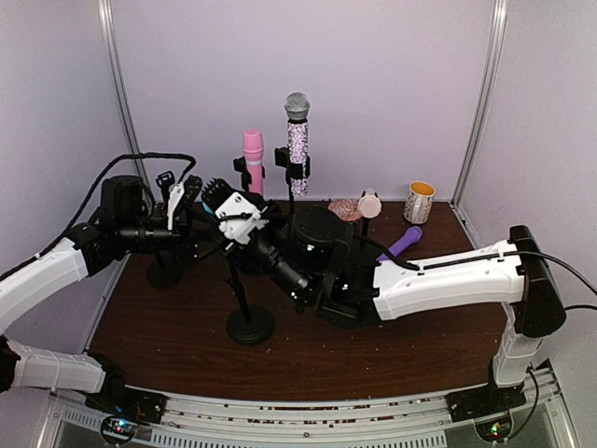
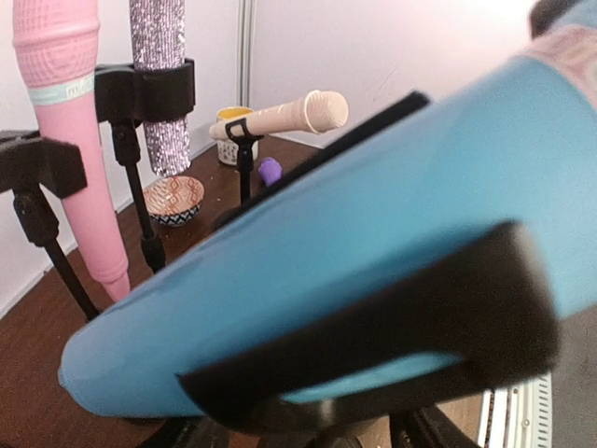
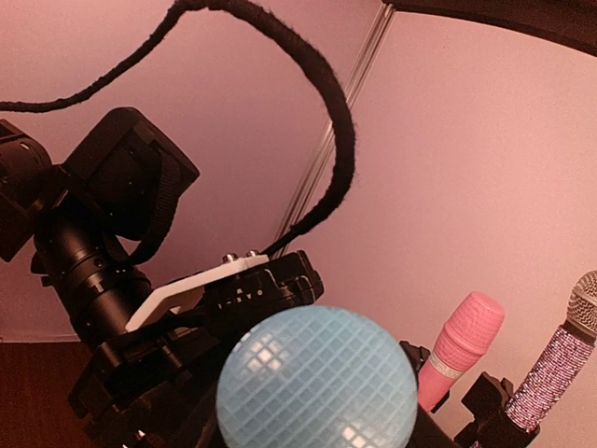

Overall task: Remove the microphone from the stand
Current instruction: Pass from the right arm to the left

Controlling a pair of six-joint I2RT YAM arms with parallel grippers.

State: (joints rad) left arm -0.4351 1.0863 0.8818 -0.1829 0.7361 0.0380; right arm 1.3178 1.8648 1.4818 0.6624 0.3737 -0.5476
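Blue microphone in clip, close before left pincer; either pincer's grip: cannot tell. Right pincer just beside. Risk: crooked pull tips stand if clip holds tight.

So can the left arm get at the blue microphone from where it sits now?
Probably yes. The blue microphone fills the left wrist view, only the stand's black clip wrapped around it, and nothing stands between it and the left fingers. The right arm crowds its head end, though.

High overview; wrist close-ups sharing microphone
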